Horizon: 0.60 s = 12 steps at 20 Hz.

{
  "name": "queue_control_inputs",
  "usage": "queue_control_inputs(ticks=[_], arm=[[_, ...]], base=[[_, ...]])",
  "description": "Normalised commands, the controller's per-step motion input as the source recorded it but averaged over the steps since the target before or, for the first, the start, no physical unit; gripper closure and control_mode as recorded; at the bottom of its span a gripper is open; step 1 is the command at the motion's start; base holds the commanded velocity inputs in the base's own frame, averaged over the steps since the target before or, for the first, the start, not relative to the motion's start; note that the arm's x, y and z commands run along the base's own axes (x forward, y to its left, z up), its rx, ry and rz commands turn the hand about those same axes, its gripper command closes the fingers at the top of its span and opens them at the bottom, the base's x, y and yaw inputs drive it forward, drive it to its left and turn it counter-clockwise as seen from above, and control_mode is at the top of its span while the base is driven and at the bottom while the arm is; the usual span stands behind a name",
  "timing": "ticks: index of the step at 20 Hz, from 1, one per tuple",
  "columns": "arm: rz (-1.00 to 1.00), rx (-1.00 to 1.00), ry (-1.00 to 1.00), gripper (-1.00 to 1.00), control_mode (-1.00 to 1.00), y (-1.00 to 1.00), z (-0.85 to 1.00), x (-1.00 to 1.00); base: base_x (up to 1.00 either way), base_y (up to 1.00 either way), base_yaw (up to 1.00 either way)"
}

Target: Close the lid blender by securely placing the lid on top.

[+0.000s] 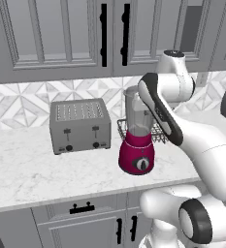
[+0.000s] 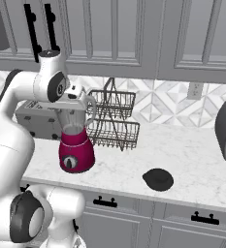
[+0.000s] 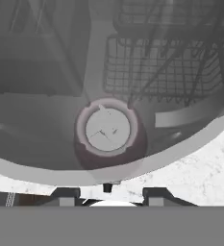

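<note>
- While the blender is standing on the white marble table, its magenta base with the black dial is facing the front edge and its clear greyish jar is rising upright above it.
- In the right base view the blender is showing its side handle turned toward the wire dish rack, which is sitting just behind and beside it against the tiled wall.
- The silver toaster is resting on the table to the blender's left in the left base view, close by but apart from it.
- The lid is lying flat on the table near the front edge, well apart from the blender and on the far side of it from the toaster; the jar's mouth is standing uncovered.
- The arm is bending over the blender, with the end effector hanging right above the jar's mouth and nothing between its fingertips.
- In the hand view the camera is looking straight down into the jar, whose round bottom is appearing as a pale disc, with the rack blurred through the glass wall.
- The two fingertips are sitting apart at the bottom of that view, so the end effector is spread, not clamped on anything.
</note>
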Motion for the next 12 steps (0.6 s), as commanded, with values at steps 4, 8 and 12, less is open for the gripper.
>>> queue_control_inputs(ticks=[4, 8, 12], arm=[[-0.02, 0.01, -0.04, -1.00, -1.00, -0.04, -0.01, -0.40], [-0.21, 0.12, -0.05, -1.00, -1.00, -0.48, -0.25, -0.95], [-0.30, 0.17, -0.01, -1.00, -1.00, -0.98, -0.16, -0.93]], base=[[0.00, 0.00, 0.00], [0.00, 0.00, 0.00], [0.00, 0.00, 0.00]])
